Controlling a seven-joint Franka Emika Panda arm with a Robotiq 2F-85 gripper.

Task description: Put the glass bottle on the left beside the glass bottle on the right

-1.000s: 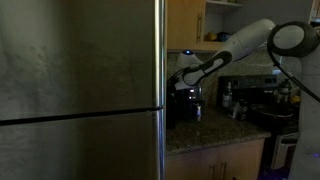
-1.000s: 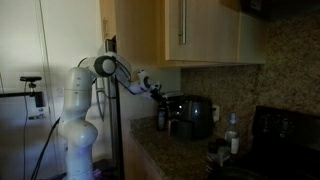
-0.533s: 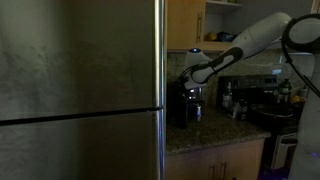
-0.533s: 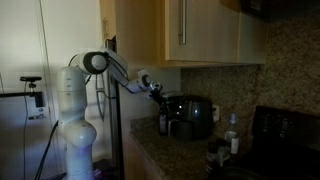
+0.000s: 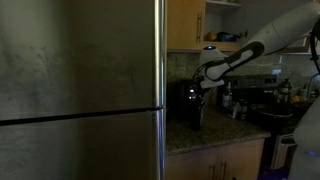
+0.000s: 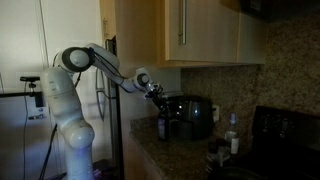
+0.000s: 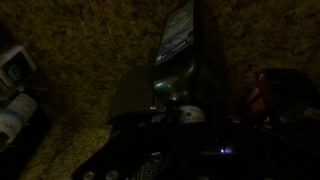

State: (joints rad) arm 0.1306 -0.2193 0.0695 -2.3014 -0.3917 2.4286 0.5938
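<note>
A: Looking at the gripper [image 6: 157, 92] first, how do its jaws stand?

B: They are closed on the neck of a bottle. The gripper is small and dark in both exterior views. It hangs at the end of the white arm [image 6: 100, 60], which reaches out over the countertop [image 6: 170, 152].

A: What lies right under it?

B: The dark glass bottle [image 6: 162, 126], upright on the countertop. The gripper holds it by the neck. Seen from the opposite side, the gripper [image 5: 204, 82] grips the same bottle [image 5: 197, 112].

A: Where on the countertop does that bottle stand?

B: Toward the end by the refrigerator [image 5: 80, 90], just beside the black appliance. It is closer to the front edge than the machine, which stands by the back edge.

A: And its partner?

B: The pale-capped bottle [image 6: 232, 134] stands well apart from it, farther along the countertop toward the stove [image 6: 288, 125] and near the back edge, under the speckled backsplash [image 6: 270, 60]. A small dark container [image 6: 212, 152] stands near that one.

A: Anything overhead?

B: Wooden cabinets [image 6: 190, 30] hang above the countertop.

A: Does the wrist view add much?

B: Little. The glass bottle [image 7: 180, 70] rises dark in the middle against speckled stone, with a red object [image 7: 262, 95] to one side and a white object [image 7: 15, 115] to the other. Both are too dim to name.
</note>
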